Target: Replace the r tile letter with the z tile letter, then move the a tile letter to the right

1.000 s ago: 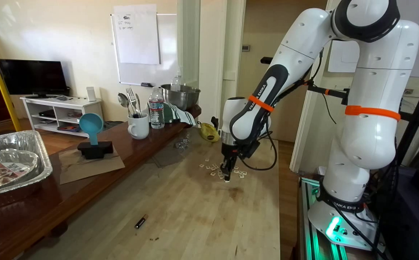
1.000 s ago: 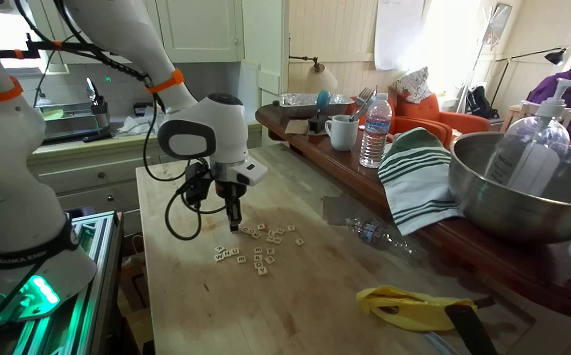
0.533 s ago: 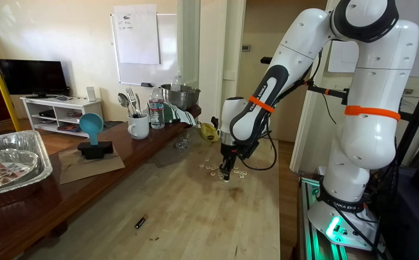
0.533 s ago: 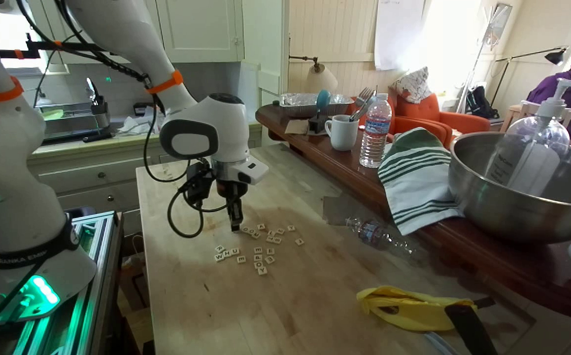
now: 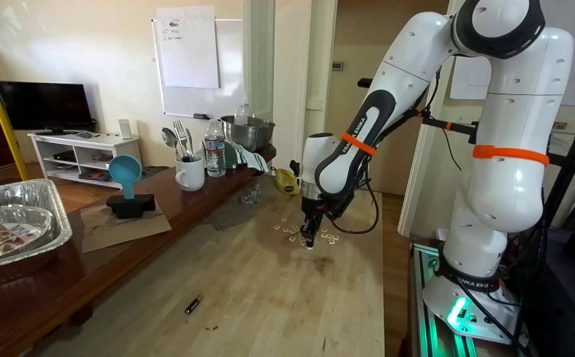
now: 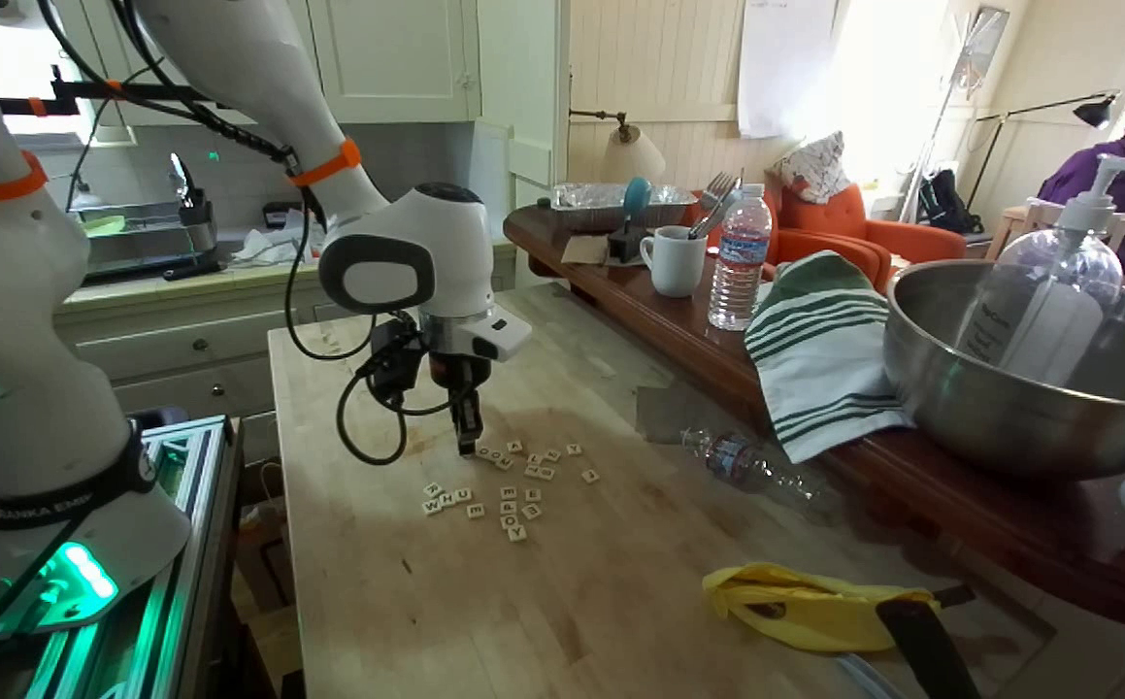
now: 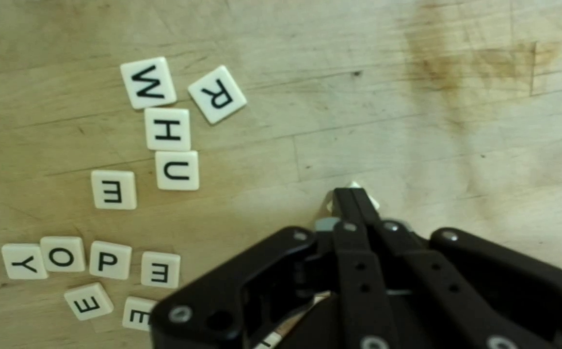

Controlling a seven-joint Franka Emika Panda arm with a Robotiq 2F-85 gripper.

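At the left in the wrist view is the W tile point(image 7: 148, 83). The R tile point(image 7: 217, 95) sits crooked just beside it. Farther right, the claw point(image 7: 350, 191) has its fingers pressed together over a white tile point(image 7: 373, 202); its letter is hidden.

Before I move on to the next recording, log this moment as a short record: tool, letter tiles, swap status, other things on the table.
tool: shut, partly covering one tile in the wrist view; contact cannot be told
covered tile: letter hidden
R tile: askew beside the W tile, a gap between them
column, wrist view, downward: W tile, H tile, U tile
swap status: cannot be settled; no Z tile legible in the wrist view
on the table: battery, yellow object, clear bottle on its side
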